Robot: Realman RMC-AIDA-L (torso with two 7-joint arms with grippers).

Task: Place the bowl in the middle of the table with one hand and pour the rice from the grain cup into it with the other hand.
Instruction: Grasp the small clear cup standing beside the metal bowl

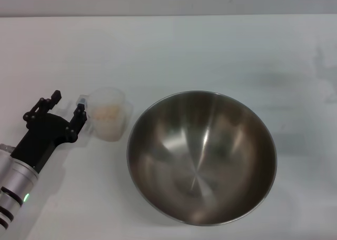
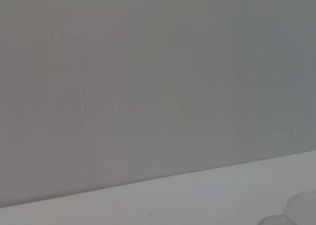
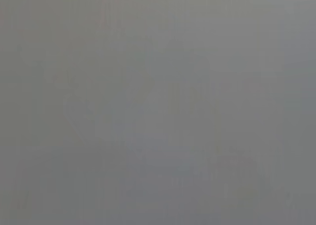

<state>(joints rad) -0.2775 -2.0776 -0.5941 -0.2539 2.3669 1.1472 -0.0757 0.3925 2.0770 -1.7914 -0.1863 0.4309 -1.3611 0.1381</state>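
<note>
Setting: bare robot test bench, lab-like; plain white flat tabletop point(image 1: 221, 50) fills the head view; blank pale grey wall point(image 2: 158, 77) behind; kitchen props only: wide stainless-steel mixing bowl point(image 1: 201, 158), small translucent plastic cup point(image 1: 109, 114).

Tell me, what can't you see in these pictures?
- Right gripper: in no view; the right wrist view is blank grey.
- Left arm: cut off by the head view's edge below the left gripper.
- Cup: only a faint rim at the left wrist view's corner.
- Rice: depth veiled by the cloudy cup wall.
</note>
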